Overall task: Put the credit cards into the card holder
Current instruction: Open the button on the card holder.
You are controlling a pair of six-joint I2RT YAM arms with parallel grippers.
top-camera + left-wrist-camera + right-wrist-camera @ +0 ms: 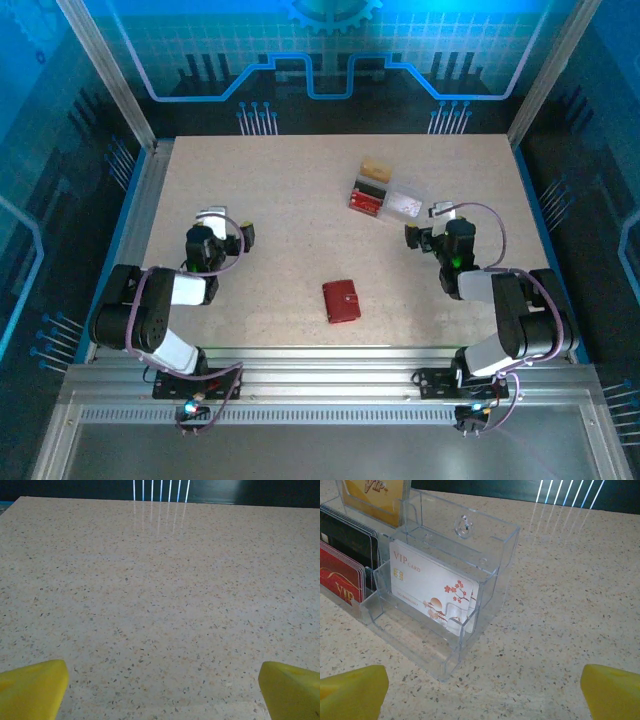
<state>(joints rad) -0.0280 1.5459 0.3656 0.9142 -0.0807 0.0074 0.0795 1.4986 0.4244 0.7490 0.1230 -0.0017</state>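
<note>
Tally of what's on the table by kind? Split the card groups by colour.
Red wallet: 1
Clear card rack: 1
White card group: 1
Red card group: 1
Black card group: 1
Gold card group: 1
Total: 6; cards per group cannot be counted.

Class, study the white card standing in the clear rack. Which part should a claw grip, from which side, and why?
Grip the upper edge of the white card, coming from above. It stands leaning back in the middle pocket of the clear rack; the lip covers its lower edge and walls flank its sides, so likely only the top is free.
</note>
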